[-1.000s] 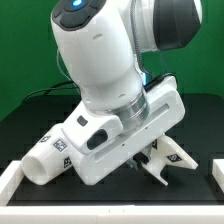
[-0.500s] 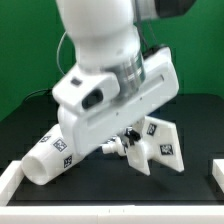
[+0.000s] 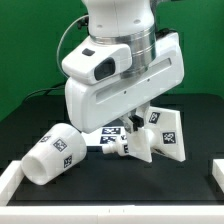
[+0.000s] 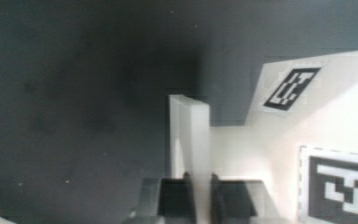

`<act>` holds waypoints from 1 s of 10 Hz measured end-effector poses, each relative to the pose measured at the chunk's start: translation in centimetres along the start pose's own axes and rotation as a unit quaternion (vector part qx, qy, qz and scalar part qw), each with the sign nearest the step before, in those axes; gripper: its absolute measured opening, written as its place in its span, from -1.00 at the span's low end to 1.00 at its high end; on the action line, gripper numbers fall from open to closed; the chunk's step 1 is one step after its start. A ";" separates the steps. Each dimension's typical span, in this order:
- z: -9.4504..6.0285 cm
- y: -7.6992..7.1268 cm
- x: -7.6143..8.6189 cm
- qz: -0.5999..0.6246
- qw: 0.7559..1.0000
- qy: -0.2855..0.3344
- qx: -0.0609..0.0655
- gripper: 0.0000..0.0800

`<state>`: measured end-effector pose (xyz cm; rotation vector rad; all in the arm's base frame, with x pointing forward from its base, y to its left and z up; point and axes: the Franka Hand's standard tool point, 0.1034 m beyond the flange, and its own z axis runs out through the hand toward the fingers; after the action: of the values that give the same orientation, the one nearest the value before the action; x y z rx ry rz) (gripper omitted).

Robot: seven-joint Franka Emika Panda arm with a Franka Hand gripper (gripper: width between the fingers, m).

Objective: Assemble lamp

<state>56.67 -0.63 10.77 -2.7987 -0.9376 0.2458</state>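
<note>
On the black surface [image 3: 22, 122], ext. view's left, the shade [image 3: 52, 157] lies on its side w/ its narrow mouth toward the front. It's in approx. the same spot as 0.5 s ago. What differs: the arm's [image 3: 115, 60] big white wrist block was slanted down across the shade's upper end. Now it sits higher but still slanted, so the whole shade shows. The base [image 3: 168, 135] has shifted too. It's a bit higher in the frame vs. 0.5 s and 1.0 s ago, tags facing the camera.

Arm pose: comes down from top centre, wrist block broadside to the camera, hand pointing down over the base. The bulb [image 3: 113, 144] is just beside the base on its ext.-view-left side, under the hand and partly hidden, so can't tell if they touch.

Wrist view: end effector [image 4: 194, 196] is pressed in on an upright white wall of the base [image 4: 190, 130], w/ dark fingers [image 4: 158, 197] tight on either side of it and no gap visible. The rest of the base spreads off to one side w/ two tags showing. Dark surface beyond, blurred.
</note>
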 end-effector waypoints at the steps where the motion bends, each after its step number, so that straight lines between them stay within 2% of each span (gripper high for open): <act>1: -1.1 0.2 0.3 -0.018 0.999 0.018 -0.038 -0.89; 3: -3.3 1.1 -0.5 -0.064 0.991 0.065 -0.097 -0.89; 4: -4.2 1.1 -0.4 -0.065 0.987 0.084 -0.122 -0.89; 8: -4.2 0.9 -0.5 -0.057 0.988 0.084 -0.119 -0.89; 9: -4.2 1.1 -0.3 -0.064 0.985 0.089 -0.130 -0.89; 10: -4.2 1.8 0.3 -0.097 0.972 0.119 -0.181 -0.89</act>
<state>58.86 -2.33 14.43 -2.9282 -1.2932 -0.3123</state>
